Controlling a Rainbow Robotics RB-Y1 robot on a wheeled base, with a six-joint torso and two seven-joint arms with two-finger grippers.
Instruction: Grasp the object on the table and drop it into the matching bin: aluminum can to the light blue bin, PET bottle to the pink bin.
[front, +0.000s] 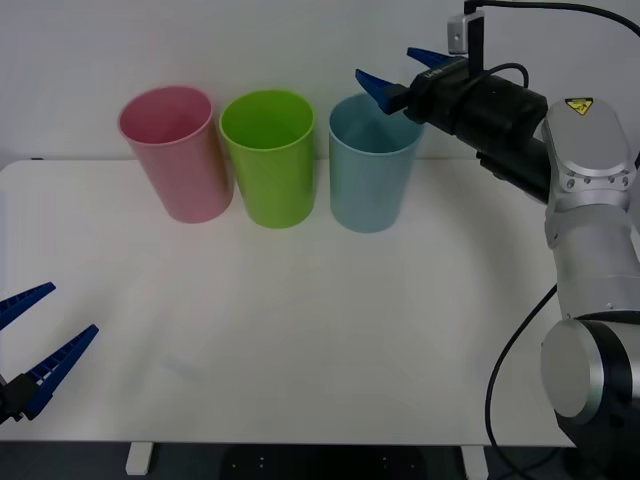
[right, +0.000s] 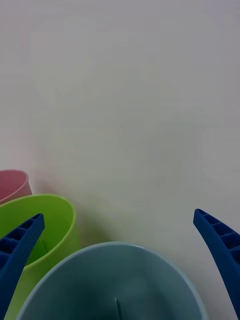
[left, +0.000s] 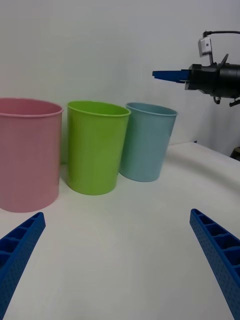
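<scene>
My right gripper (front: 388, 68) hangs open just above the rim of the light blue bin (front: 368, 190), with nothing between its fingers. In the right wrist view the gripper (right: 119, 217) looks down into the light blue bin (right: 140, 280), whose visible inside shows no can. The pink bin (front: 185, 170) stands at the left end of the row. The aluminum can and the PET bottle are out of view. My left gripper (front: 70, 311) is open and empty, well above the white table (front: 300, 340) at its front left.
A lime green bin (front: 272, 175) stands between the pink and light blue bins, the three nearly touching along the table's far edge against a white wall. From the left wrist, the pink bin (left: 27, 155), green bin (left: 95, 150) and light blue bin (left: 147, 145) stand in a row.
</scene>
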